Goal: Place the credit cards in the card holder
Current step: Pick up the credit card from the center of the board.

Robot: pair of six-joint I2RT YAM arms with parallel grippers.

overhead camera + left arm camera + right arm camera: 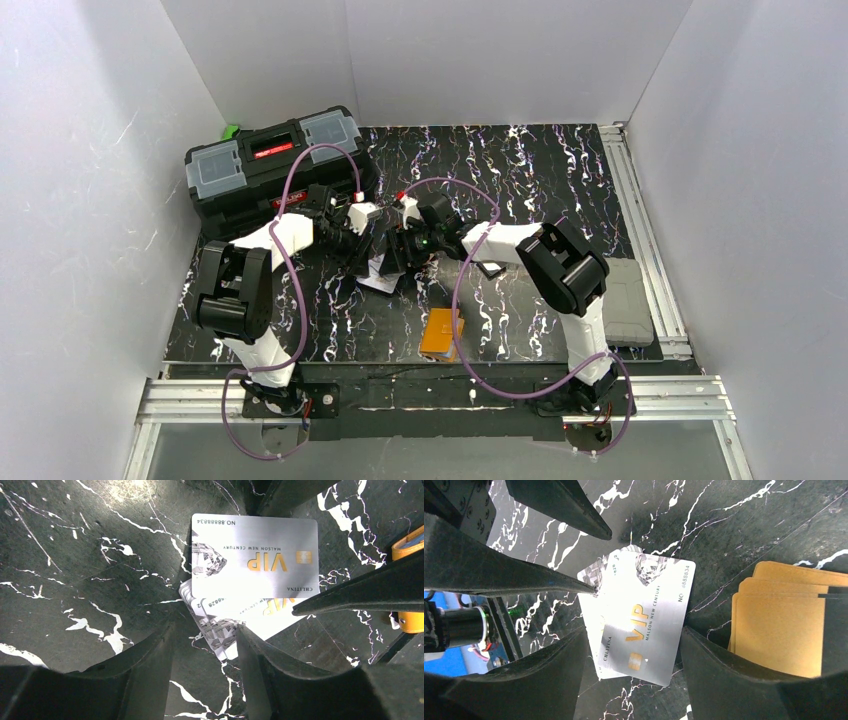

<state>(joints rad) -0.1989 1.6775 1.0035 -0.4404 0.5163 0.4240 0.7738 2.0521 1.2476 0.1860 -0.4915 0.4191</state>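
Observation:
A silver-white VIP credit card [255, 555] lies on top of a fan of similar pale cards [215, 630] on the black marble table, seen from above as a white patch [378, 278]. My left gripper [206, 630] is open, its fingers astride the fan's near corner. Over the same pile my right gripper [634, 632] is open, with the top card [644, 620] lying loose between its fingers. Three fanned orange cards [779, 630] lie just right of the right finger; the arms hide them in the top view. The orange card holder [441, 333] rests near the front edge, its rim [411, 622] showing.
A big black toolbox [270, 165] stands at the back left. A grey flat pad [625, 300] lies at the right beside an aluminium rail [640, 200]. White walls close three sides. The two grippers nearly touch; a right finger [360, 587] crosses the left wrist view.

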